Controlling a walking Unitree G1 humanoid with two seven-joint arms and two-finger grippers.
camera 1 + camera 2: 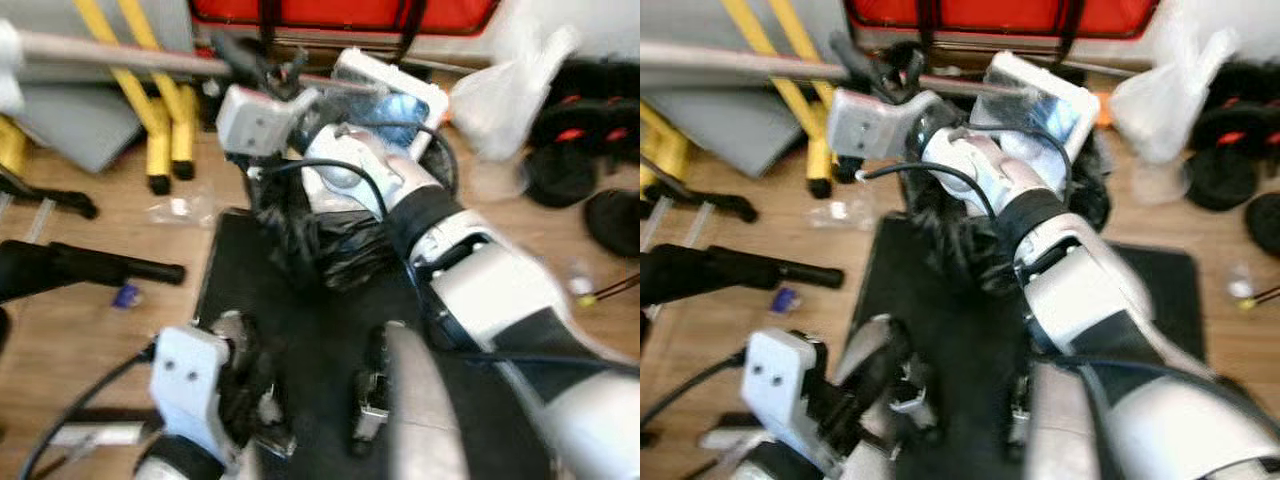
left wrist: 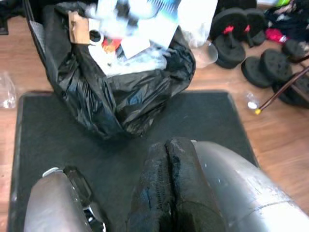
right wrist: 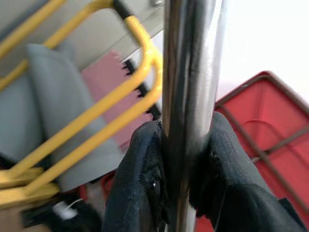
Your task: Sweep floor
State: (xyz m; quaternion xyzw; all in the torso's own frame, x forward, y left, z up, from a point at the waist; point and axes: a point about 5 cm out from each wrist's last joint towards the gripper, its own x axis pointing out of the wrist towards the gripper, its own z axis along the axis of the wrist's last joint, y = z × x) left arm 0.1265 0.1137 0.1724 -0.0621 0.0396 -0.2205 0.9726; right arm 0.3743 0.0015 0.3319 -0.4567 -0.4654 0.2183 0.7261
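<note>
A silver dustpan pole (image 1: 110, 52) runs across the top left of the blurred head views. My right gripper (image 1: 255, 65) is stretched forward and shut on it. In the right wrist view its black fingers (image 3: 140, 183) clamp the pole (image 3: 190, 72) from both sides. My left gripper (image 1: 250, 400) is low by my body over a black mat (image 1: 230, 280). In the left wrist view its fingers (image 2: 166, 193) are pressed together with nothing seen between them, beside rounded silver parts. The white-edged dustpan head shows over the rubbish bag.
An open black rubbish bag (image 2: 120, 96) full of litter stands on the mat just ahead. Yellow tube frames (image 1: 160, 100) and a grey panel are at far left, a red box (image 1: 340, 12) behind. A white plastic bag (image 1: 510, 90) and black weights (image 1: 580, 130) lie right.
</note>
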